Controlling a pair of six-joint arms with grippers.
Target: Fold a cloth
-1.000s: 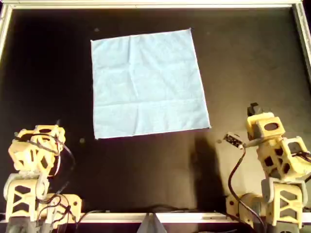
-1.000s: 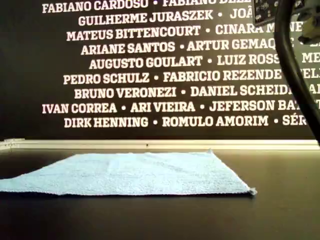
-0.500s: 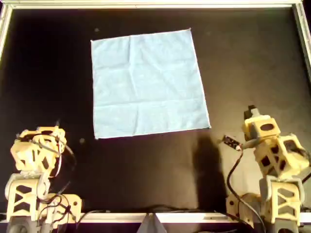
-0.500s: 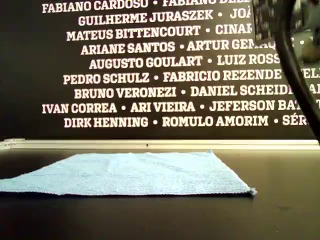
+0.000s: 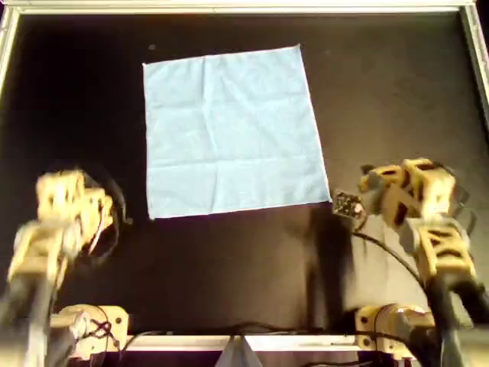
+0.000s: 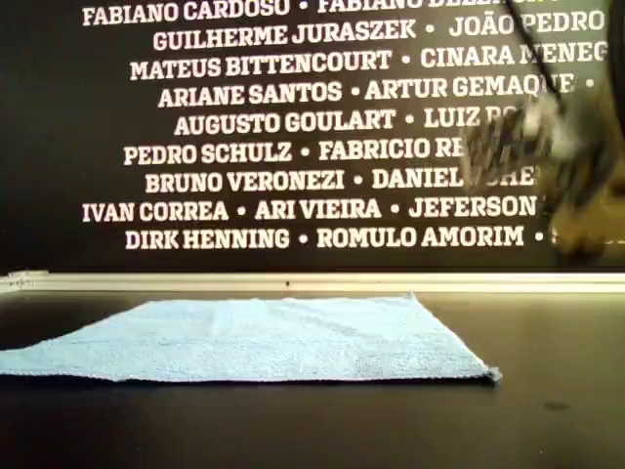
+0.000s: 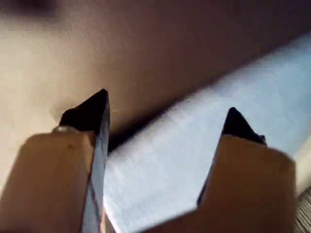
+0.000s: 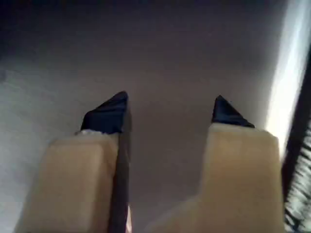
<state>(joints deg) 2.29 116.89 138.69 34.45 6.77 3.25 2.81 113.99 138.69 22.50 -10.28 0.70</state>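
Names all over the back wall (image 6: 293,127) in white caps on black: "GUILHERME JURASZEK", "MATEUS BITTENCOURT", "ARIANE SANTOS", "AUGUSTO GOULART", "PEDRO SCHULZ", "BRUNO VERONEZI", "IVAN CORREA", "ARI VIEIRA", "DIRK HENNING", "ROMULO AMORIM", plus more cut off at the edges or blurred behind an arm. No brand marks readable anywhere else.

Left gripper (image 7: 165,109) with jaws spread wide, dark pointed tips apart, nothing pinched, a pale strip showing between them. Right gripper (image 8: 170,109) same deal, jaws spread, holding nothing, only bare surface below.

Cloth (image 5: 233,130) lying flat and fully opened on the black counter (image 5: 397,92), light blue with faint creases, toward the far side in the overhead view, touched by neither arm. Both arms motion-blurred at the overhead view's near corners.
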